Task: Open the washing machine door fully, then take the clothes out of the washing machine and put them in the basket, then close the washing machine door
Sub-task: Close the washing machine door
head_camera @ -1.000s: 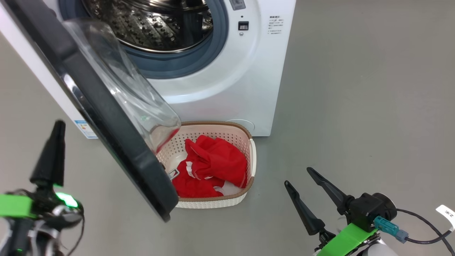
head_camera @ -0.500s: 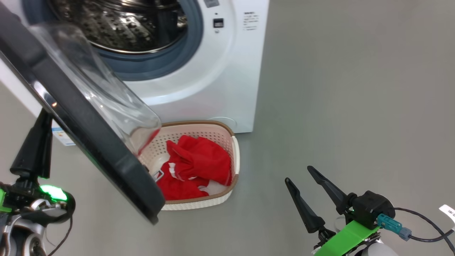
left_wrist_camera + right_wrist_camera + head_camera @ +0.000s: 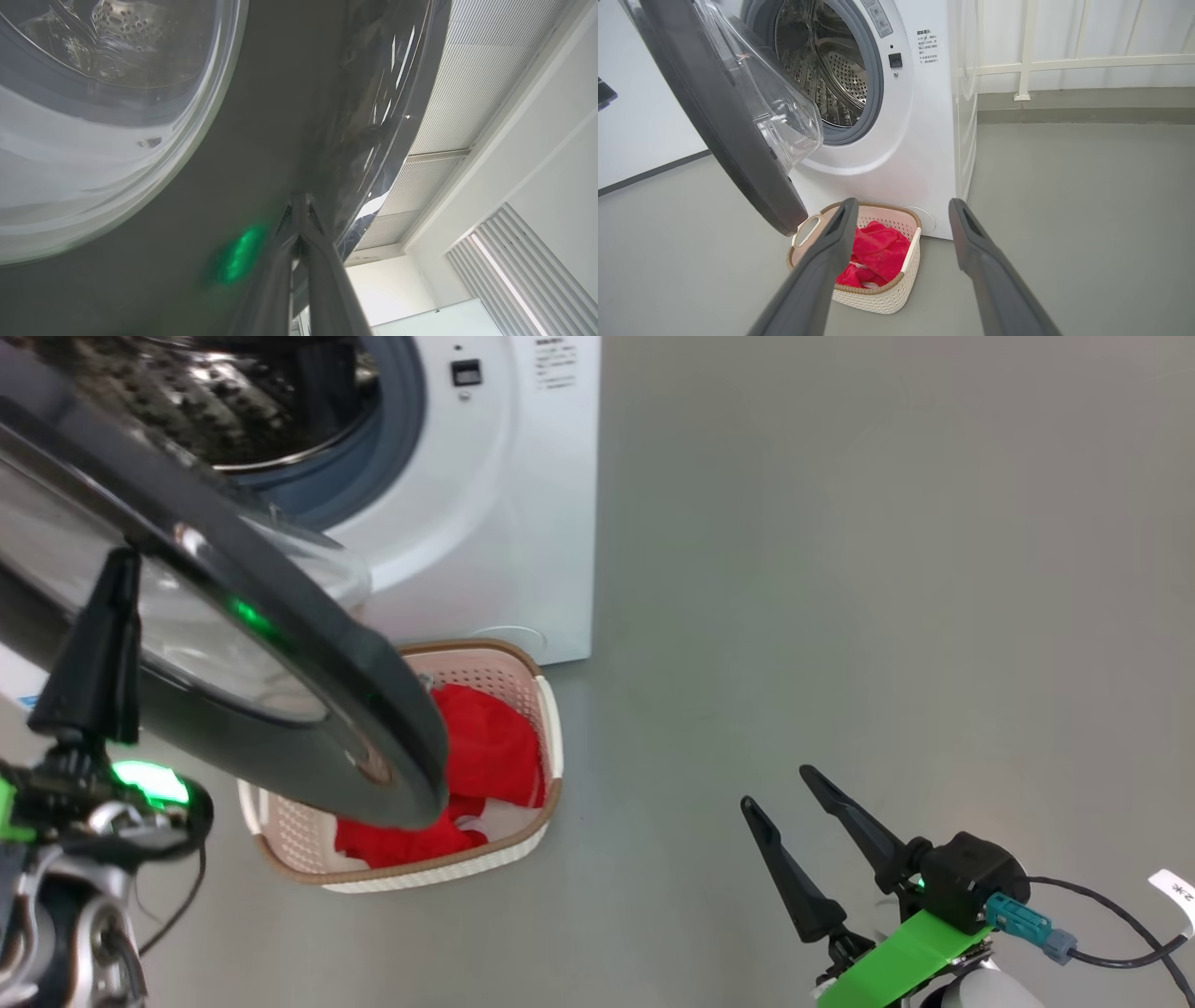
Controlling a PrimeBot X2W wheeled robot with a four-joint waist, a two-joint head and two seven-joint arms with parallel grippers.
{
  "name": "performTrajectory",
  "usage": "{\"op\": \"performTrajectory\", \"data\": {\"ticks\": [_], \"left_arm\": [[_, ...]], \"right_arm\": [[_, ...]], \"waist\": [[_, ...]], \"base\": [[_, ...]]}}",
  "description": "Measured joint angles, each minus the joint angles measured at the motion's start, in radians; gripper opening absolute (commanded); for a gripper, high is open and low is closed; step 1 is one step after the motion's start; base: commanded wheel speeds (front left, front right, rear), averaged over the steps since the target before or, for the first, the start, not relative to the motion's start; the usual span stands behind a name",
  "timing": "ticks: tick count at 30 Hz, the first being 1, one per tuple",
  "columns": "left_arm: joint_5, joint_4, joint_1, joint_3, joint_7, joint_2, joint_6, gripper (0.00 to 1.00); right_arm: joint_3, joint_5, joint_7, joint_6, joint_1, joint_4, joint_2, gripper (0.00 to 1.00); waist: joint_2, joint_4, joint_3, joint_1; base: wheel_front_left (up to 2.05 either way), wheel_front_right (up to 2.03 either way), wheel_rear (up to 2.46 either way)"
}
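The white washing machine (image 3: 523, 523) stands at the upper left with its steel drum (image 3: 233, 401) showing. The washing machine door (image 3: 308, 653) hangs partly open, its black outer rim turned towards me and reaching over the basket (image 3: 551, 728). Red clothes (image 3: 485, 747) lie in the basket on the floor in front of the machine. My left gripper (image 3: 121, 565) is shut on nothing, its tips (image 3: 299, 205) against the outer face of the door's rim (image 3: 280, 116). My right gripper (image 3: 777, 788) stands open at the lower right, off to the basket's right. In the right wrist view the basket (image 3: 878, 291) and clothes (image 3: 878, 252) lie beyond the right gripper (image 3: 903, 205).
Grey floor (image 3: 887, 569) stretches to the right of the machine. A white railing (image 3: 1027, 60) and a wall run behind it. A black cable (image 3: 1111, 952) trails from my right wrist.
The head camera has turned, shifting the scene left. The door has swung towards the machine, so its outer face now shows. My shut left gripper has risen along with it.
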Motion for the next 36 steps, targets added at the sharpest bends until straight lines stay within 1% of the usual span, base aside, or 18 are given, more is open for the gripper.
{"op": "performTrajectory", "data": {"ticks": [11, 14, 15, 24, 30, 36], "left_arm": [[0.028, 0.082, -0.194, -0.002, -0.044, 0.003, 0.033, 0.00], [0.036, 0.121, -0.263, -0.003, -0.057, 0.011, 0.034, 0.00], [0.040, 0.148, -0.308, -0.004, -0.062, 0.018, 0.034, 0.00], [0.058, 0.247, -0.469, -0.019, -0.078, 0.029, 0.036, 0.00], [0.062, 0.298, -0.550, -0.029, -0.079, 0.032, 0.036, 0.00], [0.066, 0.328, -0.591, -0.028, -0.082, 0.036, 0.022, 0.00]], "right_arm": [[-0.008, 0.001, 0.000, 0.000, -0.025, -0.016, 0.002, 1.00], [-0.006, -0.001, 0.000, 0.000, -0.048, -0.018, 0.004, 1.00], [-0.006, -0.002, 0.000, 0.000, -0.062, -0.021, 0.005, 1.00], [-0.004, -0.009, 0.000, 0.000, -0.103, -0.026, 0.008, 1.00], [-0.015, -0.011, 0.000, 0.000, -0.117, -0.028, 0.009, 1.00], [-0.018, -0.014, 0.000, 0.000, -0.117, -0.028, 0.015, 1.00]], "waist": [[0.0000, -0.050, 0.072, 0.0000], [0.0001, -0.058, 0.099, 0.0000], [0.0000, -0.062, 0.117, 0.0000], [0.0000, -0.080, 0.194, 0.0000], [0.0000, -0.089, 0.234, 0.0000], [0.0000, -0.097, 0.251, -0.0001]], "base": [[0.00, 0.00, 0.00], [0.00, 0.00, 0.00], [0.00, 0.00, 0.00], [0.00, 0.00, 0.00], [0.00, 0.00, 0.00], [0.00, 0.00, 0.00]]}}
